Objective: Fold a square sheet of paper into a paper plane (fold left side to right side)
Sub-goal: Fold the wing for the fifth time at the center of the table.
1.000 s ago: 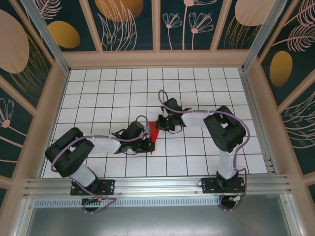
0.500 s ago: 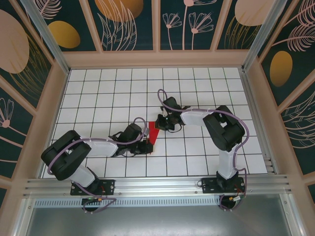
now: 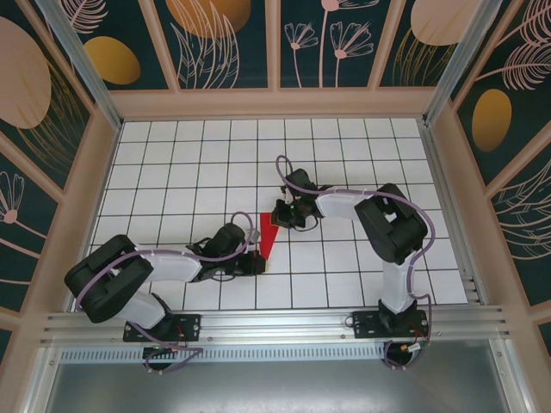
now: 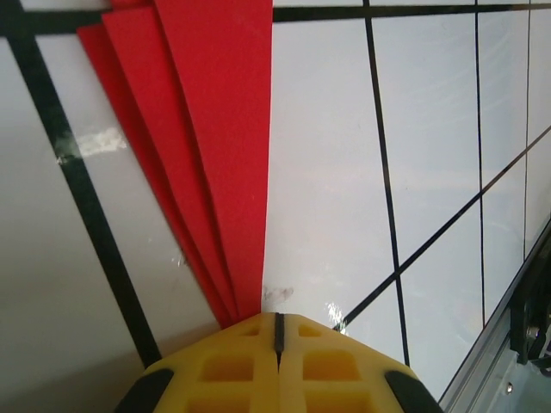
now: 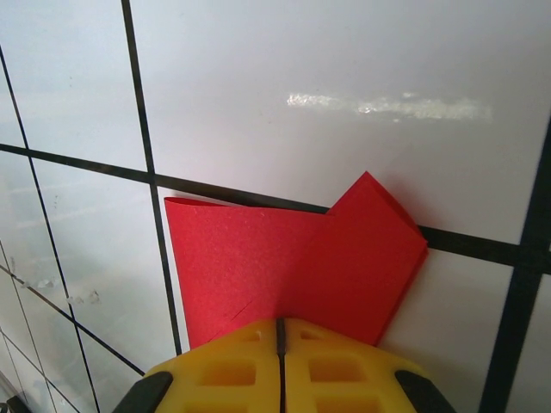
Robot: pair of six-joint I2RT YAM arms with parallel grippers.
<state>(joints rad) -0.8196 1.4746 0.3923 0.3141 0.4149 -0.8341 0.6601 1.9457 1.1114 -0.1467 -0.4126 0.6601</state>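
1. The paper plane [image 3: 269, 235] lies just below the middle of the top view, on the white grid table [image 3: 189, 163]. It is a narrow red dart with its wide end toward the upper part of the frame and its point toward the lower part.
2. The left gripper [image 3: 257, 263] sits at the point. In the left wrist view its yellow fingers [image 4: 232, 366] are pressed together at the bottom centre, and the fanned red layers [image 4: 215, 129] run down to them.
3. The right gripper [image 3: 280, 215] is at the wide end. In the right wrist view its fingers [image 5: 331, 370] are likewise pressed together at the bottom, with the red flaps [image 5: 293, 267] disappearing under their tips.
4. I cannot tell whether either gripper pinches the paper or only bears down on it.
5. The paper looks thin, very light and springy. The layers fan apart at the wide end, so creases likely need firm pressing.
6. It probably slides easily on the glossy tiles and tears if dragged. The safest holds seem to be the layered ends, with one end pinned while the other works.
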